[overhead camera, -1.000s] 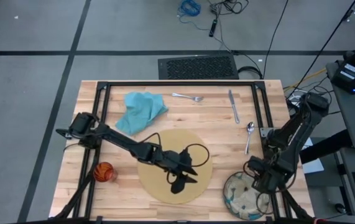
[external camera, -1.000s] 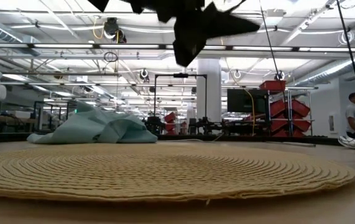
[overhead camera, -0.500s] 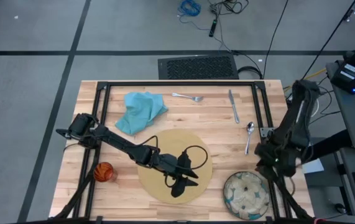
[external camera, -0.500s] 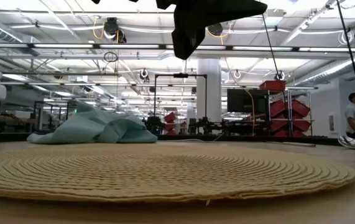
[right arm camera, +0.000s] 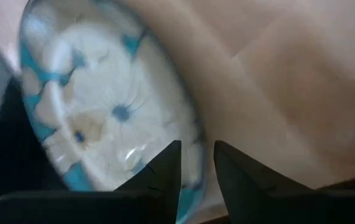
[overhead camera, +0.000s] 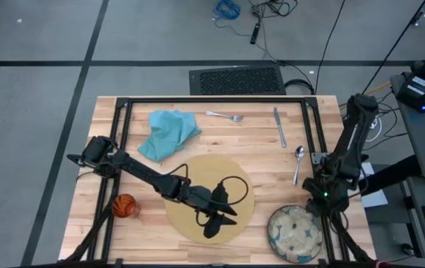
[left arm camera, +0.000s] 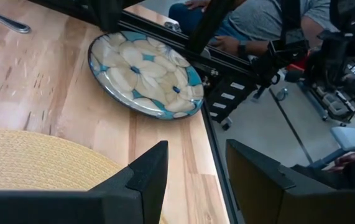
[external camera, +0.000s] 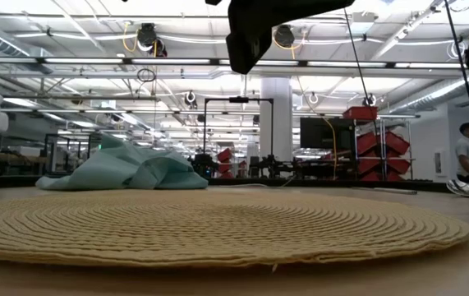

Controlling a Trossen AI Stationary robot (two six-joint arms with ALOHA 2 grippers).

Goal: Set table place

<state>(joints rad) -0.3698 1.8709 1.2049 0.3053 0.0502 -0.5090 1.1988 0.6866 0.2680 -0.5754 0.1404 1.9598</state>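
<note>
The round tan mat [overhead camera: 211,195] lies flat at the table's near middle. My left gripper [left arm camera: 196,180] hovers open and empty over the mat's near part [overhead camera: 213,222]. The greenish patterned plate [overhead camera: 295,235] rests flat at the near right corner. My right gripper [right arm camera: 197,149] hangs just off the plate's far right rim [overhead camera: 318,202], tipped down, a narrow gap between its fingers and nothing in it. The light-blue napkin [overhead camera: 169,132] lies crumpled at the far left. Fork [overhead camera: 225,116], knife [overhead camera: 279,126] and spoon [overhead camera: 298,159] lie at the far right. The orange cup [overhead camera: 124,205] stands near left.
A black metal frame [overhead camera: 212,99] runs around the tabletop, with rails down both sides. Bare planks lie between the mat and the plate [left arm camera: 158,143]. A person sits beyond the table's right edge [left arm camera: 258,18], among stands and cables.
My right gripper has come down slightly by the plate's far part, its wrist turning. The plate has stayed where it was.
</note>
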